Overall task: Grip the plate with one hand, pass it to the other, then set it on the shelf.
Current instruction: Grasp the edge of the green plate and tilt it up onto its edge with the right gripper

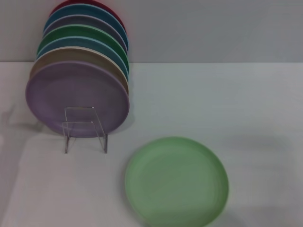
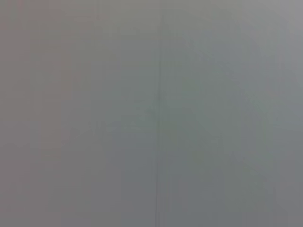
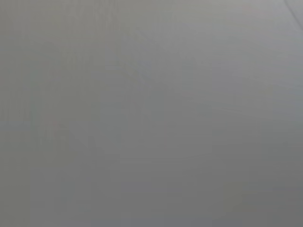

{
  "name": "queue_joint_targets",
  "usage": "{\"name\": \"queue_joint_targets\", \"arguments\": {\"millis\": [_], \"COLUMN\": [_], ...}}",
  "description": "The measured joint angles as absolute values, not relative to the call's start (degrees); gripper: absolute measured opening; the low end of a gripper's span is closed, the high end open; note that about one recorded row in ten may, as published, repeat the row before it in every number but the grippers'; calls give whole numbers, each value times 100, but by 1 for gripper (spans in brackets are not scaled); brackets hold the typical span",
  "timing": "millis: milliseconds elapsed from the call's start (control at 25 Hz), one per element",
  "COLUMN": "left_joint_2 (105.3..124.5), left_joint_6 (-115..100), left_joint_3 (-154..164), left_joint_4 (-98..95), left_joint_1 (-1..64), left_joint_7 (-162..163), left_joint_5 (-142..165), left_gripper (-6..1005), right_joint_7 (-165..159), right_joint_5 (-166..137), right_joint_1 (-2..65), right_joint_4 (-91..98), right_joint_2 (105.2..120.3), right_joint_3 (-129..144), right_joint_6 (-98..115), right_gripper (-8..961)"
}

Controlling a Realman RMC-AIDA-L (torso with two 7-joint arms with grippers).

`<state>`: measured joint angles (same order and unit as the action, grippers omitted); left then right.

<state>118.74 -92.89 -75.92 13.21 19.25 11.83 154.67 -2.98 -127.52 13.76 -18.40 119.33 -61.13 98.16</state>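
- The plate [image 1: 176,181] is round, plain and matte, a light pastel green with a shallow raised rim. It lies flat, face up, on the white table [image 1: 227,104], towards the near edge and a little right of the middle in the head view.
- Being a disc lying flat, it has no long axis and points no particular way; its open face is turned upward.
- The shelf [image 1: 85,128] is a small rack of thin upright metal wire loops, standing to the far left of the plate and apart from it.
- A row of like-sized plates stands on edge in the rack, leaning back towards the grey wall [image 1: 213,28]. The lilac-purple plate [image 1: 71,94] is at the front, with tan, blue, dark green, grey-purple, blue and red rims behind it.
- Neither the left gripper nor the right gripper shows in any view, so the plate cannot be placed relative to either, and whether their fingers are spread or pressed together cannot be told.
- Both wrist views show only a plain grey surface.
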Motion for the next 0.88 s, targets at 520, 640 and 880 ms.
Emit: {"name": "queue_joint_targets", "arguments": {"millis": [520,640,880], "left_joint_2": [11879,11881,11898], "left_joint_6": [-9168,-9166,-9175], "left_joint_3": [-7534,-7532,-7519], "left_joint_4": [1313,1333,1336], "left_joint_1": [1927,1903,1881], "left_joint_7": [1187,1189,1195], "left_joint_5": [15443,15437,15450], "left_gripper": [834,834,833], "right_joint_7": [-261,-260,-257], "right_joint_5": [-12753,-12753,-12753], "right_joint_1": [1447,1421,1391], "right_joint_4": [-1811,-1788,-1766], "right_joint_2": [11926,11930,11934], "right_joint_3": [-6113,-6108,-6108], "right_joint_6": [9749,9742,9716], "right_gripper": [621,622,623]}}
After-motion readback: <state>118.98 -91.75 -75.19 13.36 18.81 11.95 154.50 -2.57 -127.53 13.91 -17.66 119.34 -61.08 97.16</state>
